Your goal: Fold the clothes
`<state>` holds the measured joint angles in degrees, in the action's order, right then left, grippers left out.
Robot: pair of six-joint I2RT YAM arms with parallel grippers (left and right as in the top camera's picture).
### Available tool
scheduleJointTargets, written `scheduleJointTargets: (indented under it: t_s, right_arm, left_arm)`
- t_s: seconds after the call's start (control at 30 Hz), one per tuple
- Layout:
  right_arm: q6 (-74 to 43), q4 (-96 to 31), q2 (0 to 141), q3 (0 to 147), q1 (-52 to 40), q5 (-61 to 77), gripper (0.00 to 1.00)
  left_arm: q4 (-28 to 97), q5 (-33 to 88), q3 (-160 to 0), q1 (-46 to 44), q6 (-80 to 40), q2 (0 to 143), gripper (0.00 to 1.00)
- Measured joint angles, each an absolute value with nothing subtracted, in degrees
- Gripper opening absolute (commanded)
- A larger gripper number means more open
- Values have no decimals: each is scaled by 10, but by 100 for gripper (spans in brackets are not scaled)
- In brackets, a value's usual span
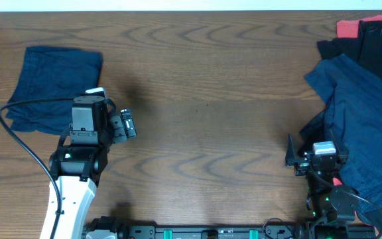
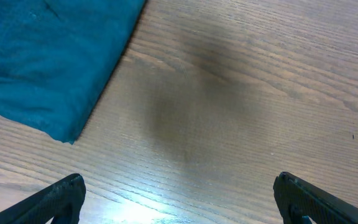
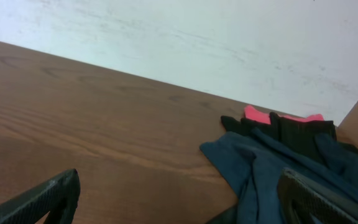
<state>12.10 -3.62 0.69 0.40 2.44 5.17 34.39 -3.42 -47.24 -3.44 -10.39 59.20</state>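
Note:
A folded navy garment (image 1: 57, 87) lies flat at the far left of the table; its corner shows in the left wrist view (image 2: 48, 62). My left gripper (image 1: 126, 125) is open and empty just right of it, over bare wood (image 2: 178, 198). A heap of unfolded clothes (image 1: 367, 113) lies at the right: navy pieces in front, black (image 1: 377, 46) and coral-red (image 1: 347, 27) ones behind. My right gripper (image 1: 292, 154) is open and empty at the heap's left edge; its view shows the navy cloth (image 3: 260, 168) between the fingers (image 3: 179, 199).
The wooden table (image 1: 211, 99) runs between the two arms. A black cable (image 1: 18, 136) loops from the left arm over the table's left part. A white wall (image 3: 197, 37) stands behind the far edge.

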Motion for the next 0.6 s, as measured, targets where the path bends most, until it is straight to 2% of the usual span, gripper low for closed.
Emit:
scheduleJointTargets:
  t_s: [0.33,0.6]
  right_arm:
    - [121,-36,7,4,24,52,99]
    - [121,-36,7,4,24,52,99]
  left_arm:
    - [352,-34,-472,-34,-104,591,98]
    - [488,-27,-472,-34,-104,493,98]
